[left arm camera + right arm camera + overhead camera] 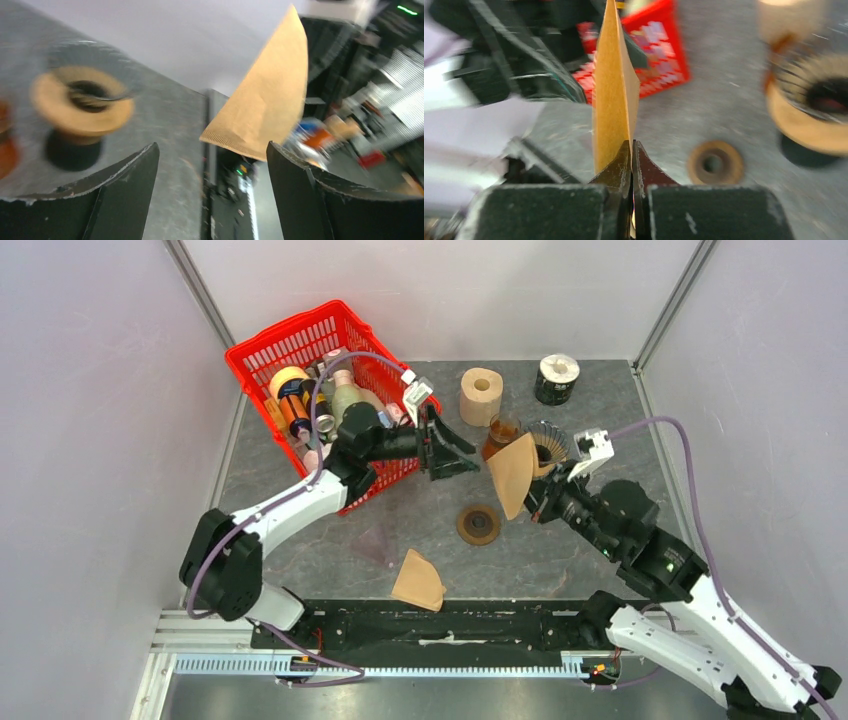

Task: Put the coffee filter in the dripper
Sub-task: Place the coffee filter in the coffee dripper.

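My right gripper (533, 502) is shut on the lower edge of a brown paper coffee filter (511, 475) and holds it upright above the table; in the right wrist view (631, 143) the filter (611, 90) stands edge-on between the closed jaws. The dripper (547, 444), ribbed glass with a wooden collar, stands just behind and right of the filter, and it shows at the right of the right wrist view (809, 112). My left gripper (467, 457) is open and empty, just left of the filter. Its wrist view (212, 147) shows the filter (265, 110) ahead and the dripper (80, 102).
A second brown filter (418, 582) lies near the front edge. A brown ring (479, 525) lies mid-table. A red basket (262, 352) of bottles stands at the back left. A paper roll (481, 395) and a dark roll (556, 378) stand at the back.
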You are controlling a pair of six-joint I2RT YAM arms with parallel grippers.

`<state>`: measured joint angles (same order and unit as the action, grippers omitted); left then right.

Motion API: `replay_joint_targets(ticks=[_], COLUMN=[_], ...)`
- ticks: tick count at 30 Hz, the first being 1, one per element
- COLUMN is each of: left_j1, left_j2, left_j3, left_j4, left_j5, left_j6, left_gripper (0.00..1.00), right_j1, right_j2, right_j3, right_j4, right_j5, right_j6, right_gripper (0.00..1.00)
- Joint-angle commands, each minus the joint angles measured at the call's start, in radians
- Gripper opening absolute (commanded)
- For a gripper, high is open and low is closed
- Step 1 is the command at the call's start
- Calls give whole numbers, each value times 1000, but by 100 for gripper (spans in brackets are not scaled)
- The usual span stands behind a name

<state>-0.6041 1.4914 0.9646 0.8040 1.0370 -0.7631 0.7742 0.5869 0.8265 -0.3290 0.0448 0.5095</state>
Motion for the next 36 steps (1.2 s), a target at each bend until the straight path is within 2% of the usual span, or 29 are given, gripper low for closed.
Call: replay_joint_targets(ticks=[1, 3, 5, 6, 8, 11, 18, 23, 27, 32, 36], left_j1=[-67, -68, -70, -72, -79, -93, -121, -166, -204, -220, -235], left_j2=[-119, -126, -125, -123, -119, -111, -65, -24, -32, -21, -7], left_j3=[133, 134, 132, 131, 130, 131, 177, 221, 206, 212, 234], left_j4=[-771, -783, -768, -756, -737, -706, -653, -651, -653, -657, -704], left_j5=[-617, -651, -600, -585, -567, -539, -591, -645, -745, -772, -853], left_j6=[498, 476, 453, 438, 417, 384, 235, 152, 147, 120, 143], left_gripper=[86, 87, 87, 87, 88, 88, 89, 89, 91, 91, 91], right_j1=[-1, -1, 0, 6, 27, 29, 28, 28, 29, 29, 28], right_j2=[189, 337, 495, 560, 602, 555, 459, 456, 463, 486, 500], right_j3=[218, 343, 455, 495, 501, 435, 320, 307, 306, 310, 313], right_j4=[-512, -778, -990, -1036, -986, -781, -539, -520, -504, -488, -480], right_j5=[486, 623, 713, 722, 655, 520, 270, 248, 236, 217, 207], right_j6=[107, 207, 281, 285, 207, 115, -22, -48, -63, -78, -87], right_gripper=[0, 0, 0, 0, 0, 0, 0, 0, 0, 0, 0])
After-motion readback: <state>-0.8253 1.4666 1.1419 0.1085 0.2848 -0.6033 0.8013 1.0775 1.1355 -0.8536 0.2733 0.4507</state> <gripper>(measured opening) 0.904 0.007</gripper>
